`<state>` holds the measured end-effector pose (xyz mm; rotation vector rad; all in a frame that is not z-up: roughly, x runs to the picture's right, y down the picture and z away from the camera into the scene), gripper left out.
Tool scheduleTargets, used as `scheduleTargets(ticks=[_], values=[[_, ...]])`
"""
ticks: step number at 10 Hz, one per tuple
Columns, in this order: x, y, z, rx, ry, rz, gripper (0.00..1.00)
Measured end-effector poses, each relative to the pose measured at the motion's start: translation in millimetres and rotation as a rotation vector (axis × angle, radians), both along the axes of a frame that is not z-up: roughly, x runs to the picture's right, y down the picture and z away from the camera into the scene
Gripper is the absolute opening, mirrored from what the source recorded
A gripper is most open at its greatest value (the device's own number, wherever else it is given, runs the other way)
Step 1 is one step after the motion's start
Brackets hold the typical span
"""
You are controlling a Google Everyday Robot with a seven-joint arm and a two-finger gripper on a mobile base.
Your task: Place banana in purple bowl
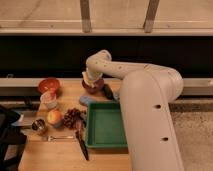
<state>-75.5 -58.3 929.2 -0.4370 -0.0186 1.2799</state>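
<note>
The purple bowl (95, 88) stands on the wooden table at the back, right of centre. My gripper (90, 80) hangs right over it, at the bowl's left rim, with the arm reaching in from the right. A small yellow-tan shape, the gripper's own finger, shows at its tip just above the bowl. Whether the banana is held or resting in the bowl cannot be told.
An orange-red bowl (49, 85) and a small pale cup (49, 99) stand at the back left. An apple-like fruit (54, 117), grapes (72, 117) and a metal cup (38, 126) lie in front of them. A green tray (105, 125) sits right, with a black utensil (81, 143) beside it.
</note>
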Motion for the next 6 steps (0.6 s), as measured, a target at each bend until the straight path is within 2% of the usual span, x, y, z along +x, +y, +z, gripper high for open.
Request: scheduleTargets(ticks=[6], values=[[-1.4,0.6,0.0,0.0,-0.001,-0.002,0.52]])
